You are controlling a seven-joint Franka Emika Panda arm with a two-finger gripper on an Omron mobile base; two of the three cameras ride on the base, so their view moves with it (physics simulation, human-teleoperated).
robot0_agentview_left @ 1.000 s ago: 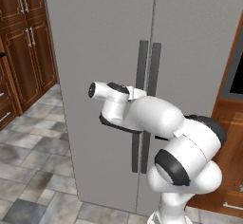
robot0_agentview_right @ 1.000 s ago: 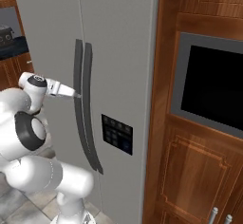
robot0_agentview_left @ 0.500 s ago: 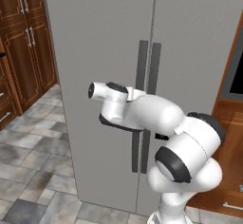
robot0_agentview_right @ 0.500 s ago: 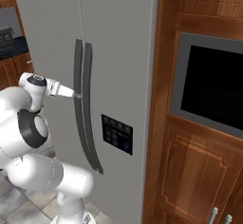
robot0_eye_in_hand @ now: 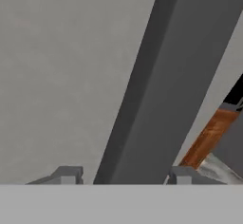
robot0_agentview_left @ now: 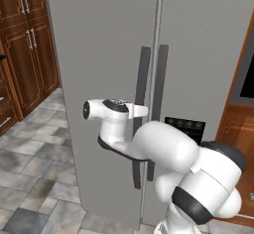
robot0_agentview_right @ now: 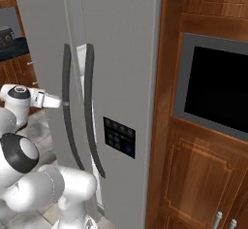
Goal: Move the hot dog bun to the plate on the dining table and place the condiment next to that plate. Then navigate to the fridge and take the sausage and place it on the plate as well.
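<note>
My pincer (robot0_eye_in_hand: 123,175) is closed around the left door handle (robot0_agentview_left: 140,114) of the tall grey fridge (robot0_agentview_left: 104,54), 1 fingertip (robot0_eye_in_hand: 67,174) on each side of the bar. The handle's long axis runs vertically, beside the 2nd handle (robot0_agentview_left: 158,109). The left door stands slightly ajar. A dark dispenser panel (robot0_agentview_right: 119,137) shows no readable writing.

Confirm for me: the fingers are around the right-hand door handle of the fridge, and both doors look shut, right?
Not quite. The fingers sit either side of the left-hand door handle, not the right-hand one, as the right base view shows. Only the right door of the fridge does look shut; the left one is slightly ajar.
</note>
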